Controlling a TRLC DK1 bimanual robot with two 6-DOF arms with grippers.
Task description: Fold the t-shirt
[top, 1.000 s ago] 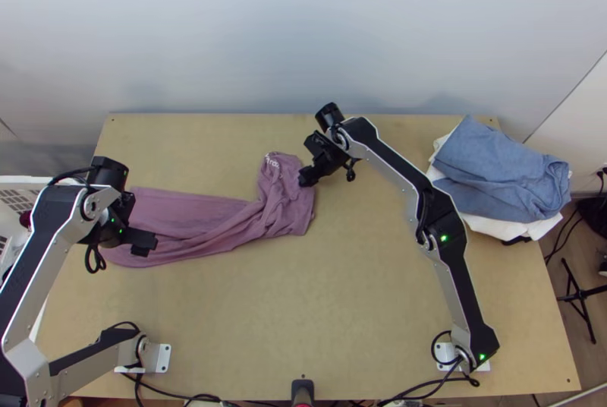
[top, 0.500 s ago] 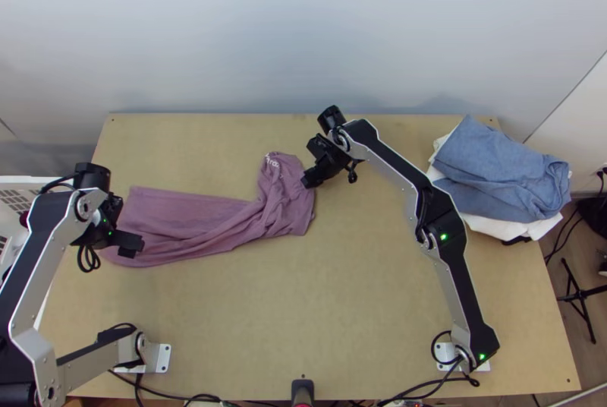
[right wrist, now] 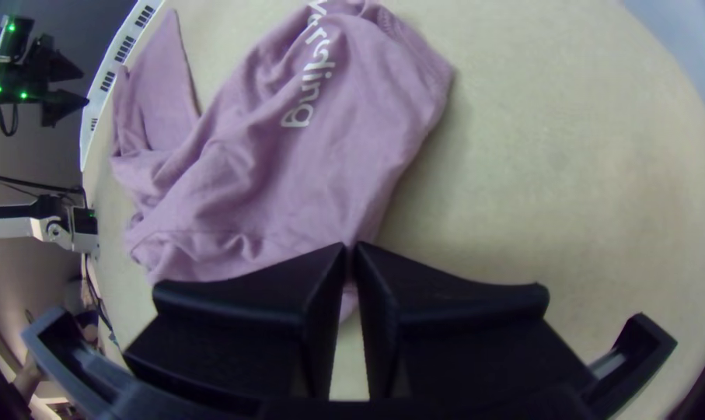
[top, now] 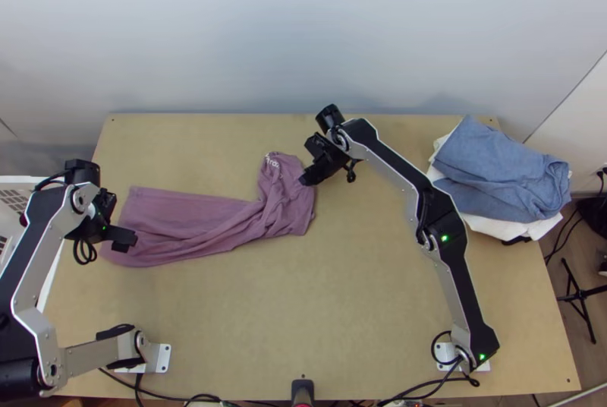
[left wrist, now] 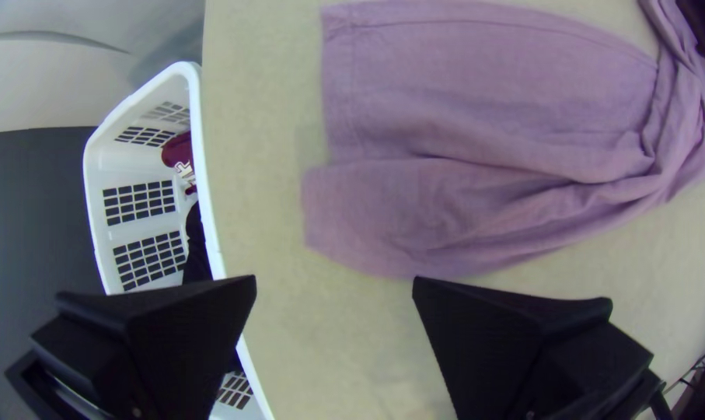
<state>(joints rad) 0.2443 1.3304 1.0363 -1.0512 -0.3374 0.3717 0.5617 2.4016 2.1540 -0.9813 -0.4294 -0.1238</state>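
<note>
By the left gripper [top: 125,240], whose fingers are spread wide apart with nothing held between them, a place above the left end of the t-shirt [top: 190,225] is taken, and this shirt is laid on the table [top: 364,316] as a long, creased strip, with its other end bunched near the middle. At the edge of that bunched end the right gripper [top: 305,179] is placed, its fingertips [right wrist: 335,260] brought together against the purple cloth, but whether some fabric is pinched between them cannot be told.
</note>
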